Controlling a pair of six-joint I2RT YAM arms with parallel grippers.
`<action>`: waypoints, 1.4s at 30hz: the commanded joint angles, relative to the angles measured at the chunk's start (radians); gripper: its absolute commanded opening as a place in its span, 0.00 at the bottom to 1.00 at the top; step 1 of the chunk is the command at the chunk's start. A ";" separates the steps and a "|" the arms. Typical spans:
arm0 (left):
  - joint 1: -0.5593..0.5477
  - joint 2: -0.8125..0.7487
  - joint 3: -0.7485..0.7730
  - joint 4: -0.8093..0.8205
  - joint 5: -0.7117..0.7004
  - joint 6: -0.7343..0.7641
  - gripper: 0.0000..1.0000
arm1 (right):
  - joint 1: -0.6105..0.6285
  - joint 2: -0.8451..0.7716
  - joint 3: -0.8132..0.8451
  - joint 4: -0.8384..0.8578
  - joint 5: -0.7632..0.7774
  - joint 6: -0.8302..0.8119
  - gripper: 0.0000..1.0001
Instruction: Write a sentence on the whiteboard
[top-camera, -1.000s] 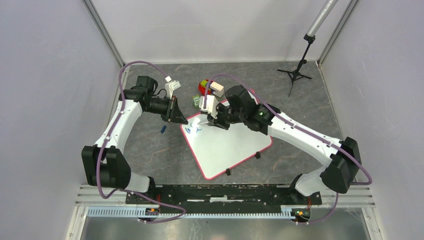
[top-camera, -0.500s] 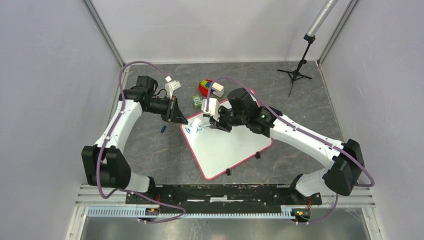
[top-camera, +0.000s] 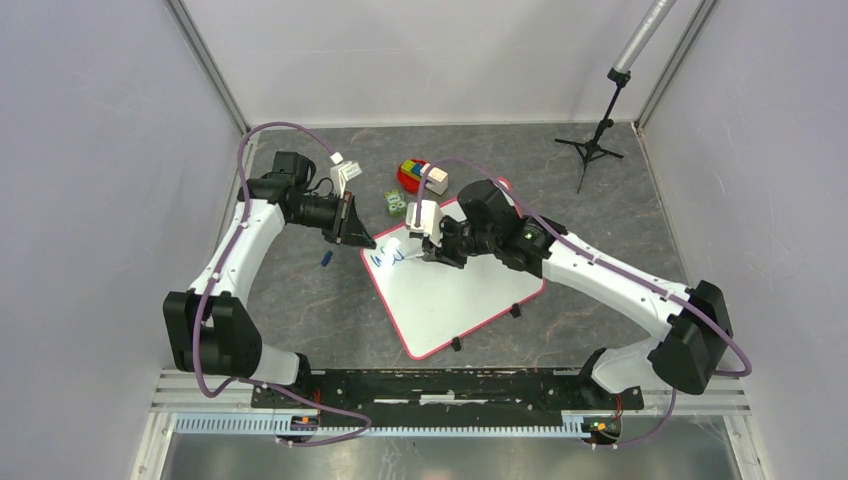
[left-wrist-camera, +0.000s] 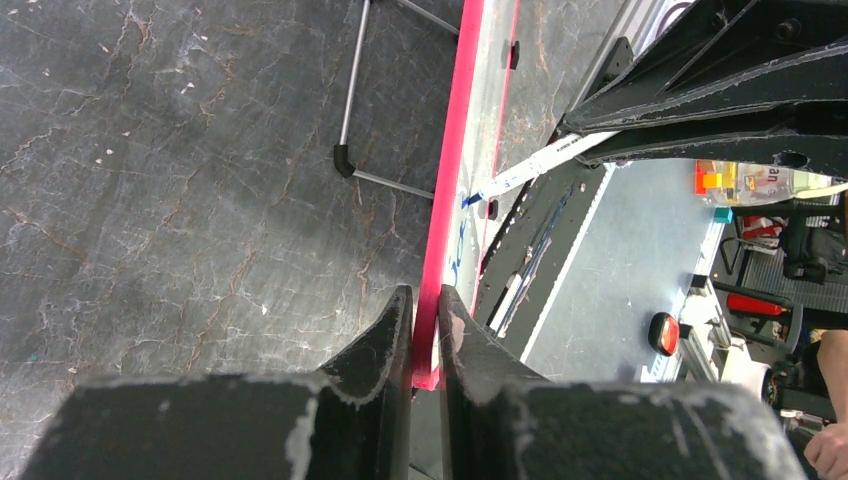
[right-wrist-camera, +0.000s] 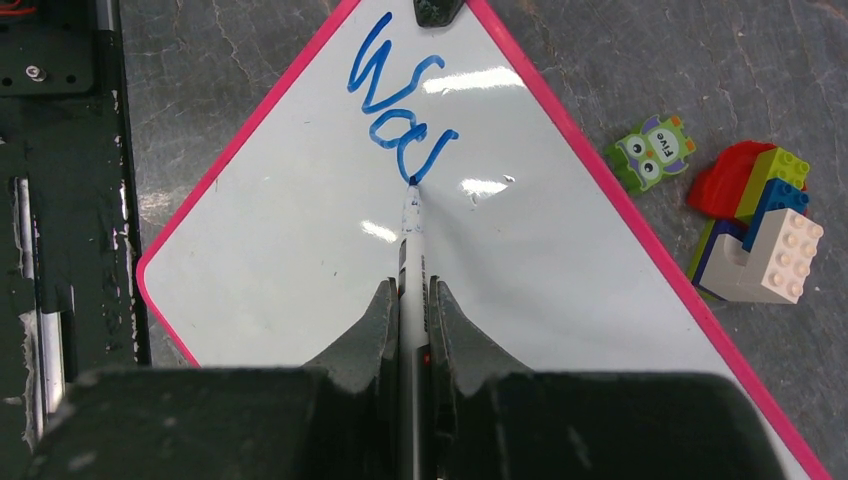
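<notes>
The whiteboard (top-camera: 455, 295) is propped up at a slant with its pink-red rim, turned corner-on. My left gripper (top-camera: 358, 238) is shut on the rim at its far left corner; in the left wrist view the jaws (left-wrist-camera: 425, 300) pinch the pink edge (left-wrist-camera: 447, 200). My right gripper (top-camera: 432, 250) is shut on a white marker (right-wrist-camera: 411, 235), whose blue tip touches the board (right-wrist-camera: 280, 260). The sentence (right-wrist-camera: 400, 100) is blue lettering reading "Wa" plus a further stroke near that corner. It also shows in the top view (top-camera: 386, 259).
A pile of coloured toy bricks (top-camera: 412, 175) (right-wrist-camera: 755, 230) and a green owl piece (right-wrist-camera: 655, 150) lie just beyond the board's far edge. A small blue item (top-camera: 327, 259) lies left of the board. A tripod stand (top-camera: 592, 140) is at the back right.
My right gripper has moved slightly along the board with the marker, and the blue lettering looks about the same. The left arm has not moved.
</notes>
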 joint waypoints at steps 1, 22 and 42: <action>0.003 -0.006 0.008 0.019 -0.009 0.038 0.02 | -0.009 0.016 0.056 0.021 0.022 0.008 0.00; 0.003 0.001 0.008 0.019 -0.009 0.040 0.02 | -0.049 -0.003 0.082 -0.010 -0.045 -0.003 0.00; 0.003 -0.010 0.001 0.018 -0.009 0.043 0.03 | -0.044 0.021 0.067 0.014 0.001 -0.005 0.00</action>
